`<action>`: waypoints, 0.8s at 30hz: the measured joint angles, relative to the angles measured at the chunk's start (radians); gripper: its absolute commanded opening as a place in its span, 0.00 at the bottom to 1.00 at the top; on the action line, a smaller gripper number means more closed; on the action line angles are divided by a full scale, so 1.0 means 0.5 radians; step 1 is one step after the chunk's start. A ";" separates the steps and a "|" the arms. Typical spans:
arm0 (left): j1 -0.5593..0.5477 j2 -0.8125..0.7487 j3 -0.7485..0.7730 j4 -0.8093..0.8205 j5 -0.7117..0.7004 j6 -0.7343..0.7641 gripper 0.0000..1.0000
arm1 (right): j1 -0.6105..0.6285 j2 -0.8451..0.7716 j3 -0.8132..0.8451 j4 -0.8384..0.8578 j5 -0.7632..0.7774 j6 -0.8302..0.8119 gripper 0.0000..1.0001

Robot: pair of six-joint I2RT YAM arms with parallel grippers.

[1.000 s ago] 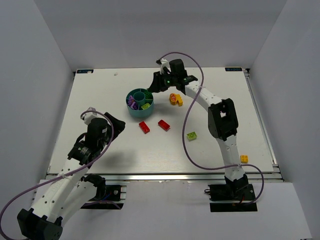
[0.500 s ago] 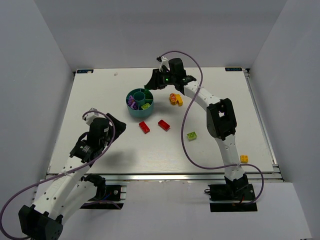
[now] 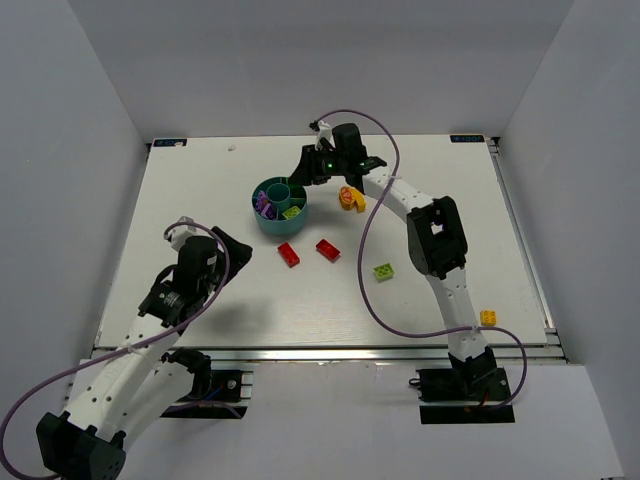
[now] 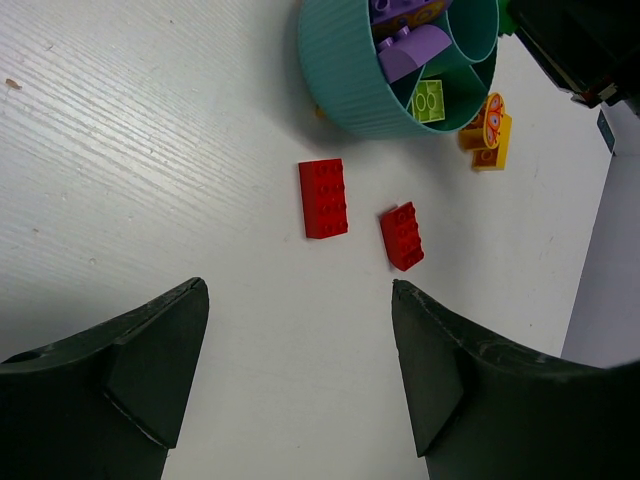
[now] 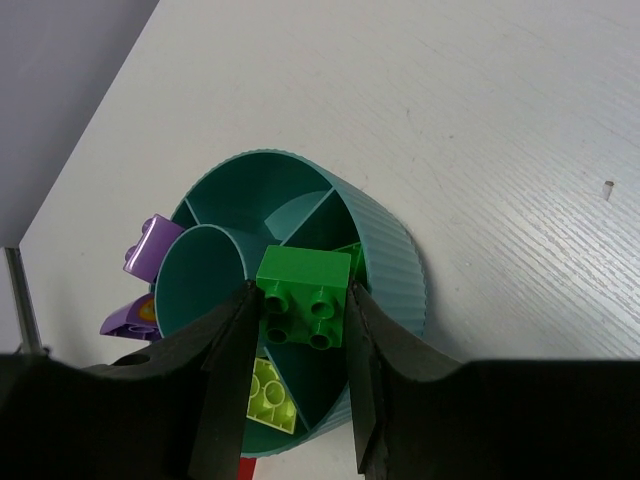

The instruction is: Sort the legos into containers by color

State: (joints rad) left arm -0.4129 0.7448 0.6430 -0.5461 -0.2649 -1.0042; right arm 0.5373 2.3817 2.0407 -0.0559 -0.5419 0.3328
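Note:
My right gripper [image 5: 300, 305] is shut on a dark green brick [image 5: 305, 295] and holds it over the round teal bowl [image 5: 395, 250]; from above it sits at the bowl's far rim [image 3: 312, 172]. The bowl [image 3: 272, 222] holds purple bricks [image 3: 264, 205] and a lime brick [image 3: 291, 211]. Two red bricks [image 3: 288, 254] [image 3: 328, 249] lie just in front of the bowl. My left gripper [image 4: 300, 300] is open and empty, hovering short of the red bricks [image 4: 322, 198] [image 4: 402, 235].
Orange-yellow bricks [image 3: 351, 198] lie right of the bowl, a lime brick [image 3: 383, 271] sits mid-table, and a yellow brick [image 3: 488, 317] lies near the front right edge. The right arm's purple cable [image 3: 372, 240] loops over the table.
My right gripper has moved slightly left with the green brick, to over the bowl's far rim. The left arm has barely moved.

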 measured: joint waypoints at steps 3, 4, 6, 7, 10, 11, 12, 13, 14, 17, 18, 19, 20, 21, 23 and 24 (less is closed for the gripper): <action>0.000 -0.002 0.000 -0.001 0.000 -0.001 0.83 | 0.000 0.000 0.003 0.000 0.000 -0.001 0.49; 0.000 -0.002 0.000 -0.002 0.000 -0.001 0.83 | 0.000 0.000 0.004 0.000 0.000 -0.001 0.50; 0.000 -0.002 0.000 -0.001 0.000 -0.001 0.83 | 0.000 0.000 0.008 -0.001 -0.001 -0.006 0.54; 0.000 -0.002 0.000 -0.001 0.000 -0.002 0.84 | 0.000 0.000 0.011 -0.001 -0.001 -0.009 0.54; 0.000 -0.002 0.000 0.002 0.000 -0.005 0.84 | 0.000 0.000 0.014 -0.001 -0.001 -0.031 0.56; 0.000 -0.002 0.000 0.002 0.001 -0.006 0.84 | 0.000 0.000 0.014 -0.002 -0.001 -0.038 0.58; 0.000 -0.002 0.000 0.003 0.001 -0.006 0.84 | 0.000 0.000 0.014 -0.002 -0.001 -0.044 0.59; 0.000 -0.002 0.000 0.004 0.001 -0.006 0.84 | 0.000 0.000 0.014 -0.002 -0.001 -0.052 0.59; 0.000 -0.002 0.000 0.005 0.001 -0.006 0.84 | 0.000 0.000 0.014 -0.002 -0.001 -0.060 0.62; 0.000 -0.004 0.000 0.013 0.001 -0.005 0.83 | -0.002 -0.012 0.014 -0.039 0.001 -0.135 0.82; 0.000 -0.008 0.000 0.014 0.001 -0.005 0.82 | -0.003 -0.026 0.013 -0.076 0.002 -0.185 0.89; 0.000 -0.016 -0.002 0.020 0.001 -0.003 0.79 | -0.006 -0.057 0.002 -0.124 0.005 -0.288 0.89; 0.000 -0.028 -0.006 0.030 0.001 -0.004 0.77 | -0.010 -0.108 -0.032 -0.151 0.009 -0.378 0.89; 0.000 -0.043 -0.018 0.061 0.000 0.002 0.73 | -0.013 -0.155 -0.105 -0.174 0.014 -0.493 0.90; 0.000 -0.085 -0.052 0.090 0.001 0.002 0.56 | -0.033 -0.397 -0.290 -0.243 0.037 -0.699 0.89; 0.000 -0.105 -0.072 0.113 0.005 -0.002 0.48 | -0.043 -0.507 -0.373 -0.291 0.046 -0.805 0.89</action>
State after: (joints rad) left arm -0.4129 0.6926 0.6071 -0.4896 -0.2623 -1.0054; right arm 0.5159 2.1281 1.8542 -0.2012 -0.5190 -0.0696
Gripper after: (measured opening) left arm 0.609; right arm 0.894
